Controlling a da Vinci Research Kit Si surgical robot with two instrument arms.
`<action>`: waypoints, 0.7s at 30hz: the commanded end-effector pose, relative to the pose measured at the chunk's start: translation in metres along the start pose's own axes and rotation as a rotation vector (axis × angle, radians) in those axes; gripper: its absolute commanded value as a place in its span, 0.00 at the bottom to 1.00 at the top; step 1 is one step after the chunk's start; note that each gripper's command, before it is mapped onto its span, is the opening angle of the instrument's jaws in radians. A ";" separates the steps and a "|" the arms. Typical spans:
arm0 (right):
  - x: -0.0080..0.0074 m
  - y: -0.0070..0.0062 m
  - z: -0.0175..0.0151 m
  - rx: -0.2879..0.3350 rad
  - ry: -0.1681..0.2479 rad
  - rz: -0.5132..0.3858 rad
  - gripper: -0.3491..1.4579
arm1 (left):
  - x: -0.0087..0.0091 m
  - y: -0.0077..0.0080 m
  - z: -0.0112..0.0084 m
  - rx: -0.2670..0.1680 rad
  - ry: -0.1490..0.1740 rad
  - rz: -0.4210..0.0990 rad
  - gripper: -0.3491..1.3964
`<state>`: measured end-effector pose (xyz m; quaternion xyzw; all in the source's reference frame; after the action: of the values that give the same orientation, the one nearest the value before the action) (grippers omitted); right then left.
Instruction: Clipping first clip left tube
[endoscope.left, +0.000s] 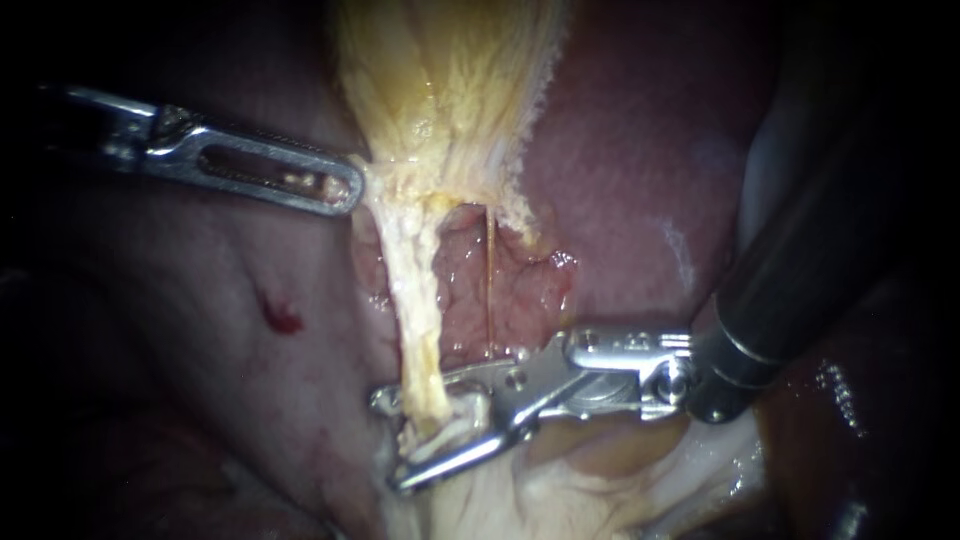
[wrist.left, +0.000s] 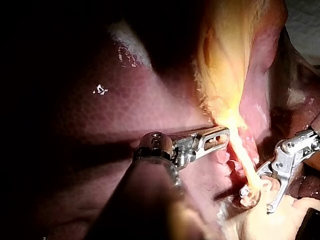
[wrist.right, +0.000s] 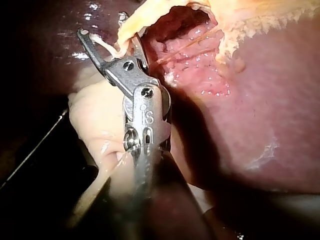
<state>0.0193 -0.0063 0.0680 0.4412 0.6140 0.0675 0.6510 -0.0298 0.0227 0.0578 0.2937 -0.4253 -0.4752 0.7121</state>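
Right instrument (endoscope.left: 390, 443): hand wide open, straddling left tube (endoscope.left: 420, 310) at lower end, gripping nothing yet. Risk: tube sits close to tips; closing now may catch only part, leaving tube unsealed.

The left instrument (endoscope.left: 347, 189) ends in a bright steel tool, long and flat, with a rounded end and a long slot cut through it. Nearer its dark shaft (wrist.left: 150, 200) sits a steel knuckle (endoscope.left: 170, 125) with a round pin. The right instrument (endoscope.left: 390, 441) has a thick, glossy black shaft ringed with steel. Just beyond that shaft comes a blocky steel wrist (endoscope.left: 625, 365) with slots and round screw heads. Farthest from the shaft is a tool of two slim, hook-tipped steel arms.
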 end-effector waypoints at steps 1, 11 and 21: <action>0.0000 -0.0002 -0.0001 0.002 -0.002 0.002 0.46 | 0.0000 0.0000 0.0000 0.000 0.000 0.000 0.00; 0.0001 -0.0006 0.0002 0.018 -0.006 0.006 0.45 | 0.0000 0.0000 0.0000 0.000 0.000 0.000 0.00; 0.0000 -0.0005 -0.0003 0.021 -0.004 0.006 0.33 | 0.0000 0.0000 0.0000 0.000 0.000 0.000 0.00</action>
<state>0.0187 -0.0064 0.0678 0.4511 0.6117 0.0621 0.6469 -0.0297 0.0227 0.0578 0.2936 -0.4255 -0.4751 0.7120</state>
